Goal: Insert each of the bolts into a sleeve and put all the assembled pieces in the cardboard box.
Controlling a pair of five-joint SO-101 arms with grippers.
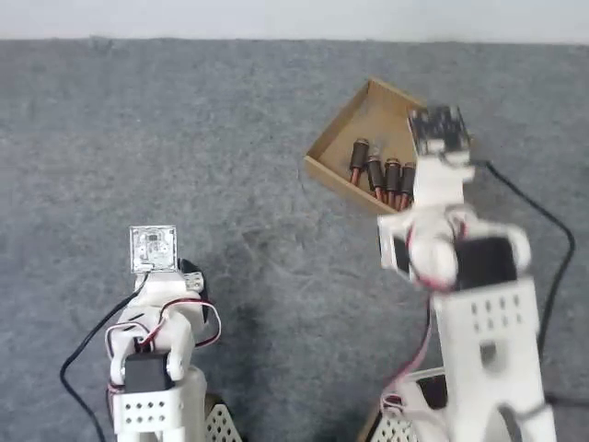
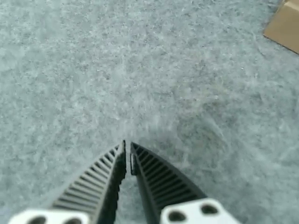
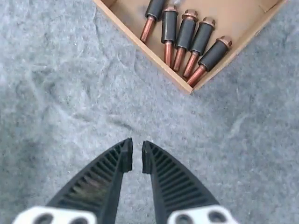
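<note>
Right gripper (image 3: 137, 151) has its jaws pulled close, with just a thin slit between them, and it holds nothing. Just ahead of it are the assembled pieces (image 3: 186, 32). I count five, lying side by side in the cardboard box (image 3: 154, 57). Each one is a copper bolt (image 3: 179, 58) pushed through a black sleeve (image 3: 202, 38), with the bolt head at one end and the thread poking out at the other. They rest in a near corner of the box, close to its wall. The box sits on the grey worktop (image 3: 56, 93), and in the high view the right arm (image 1: 460, 258) hangs over that same corner. Well apart from it, the left gripper (image 2: 127, 149) points down at bare grey worktop, pinched together at the tips and holding nothing. One corner of the box shows far off in its wrist view. Every bolt I can see has its sleeve on and lies inside the box, so I think the putting-in step is done and the job is at its end, or very close. If any piece is left somewhere out of sight, a gripper must open wide before it can pick it up. If not, the right arm just needs to lift away without bumping the box wall.
</note>
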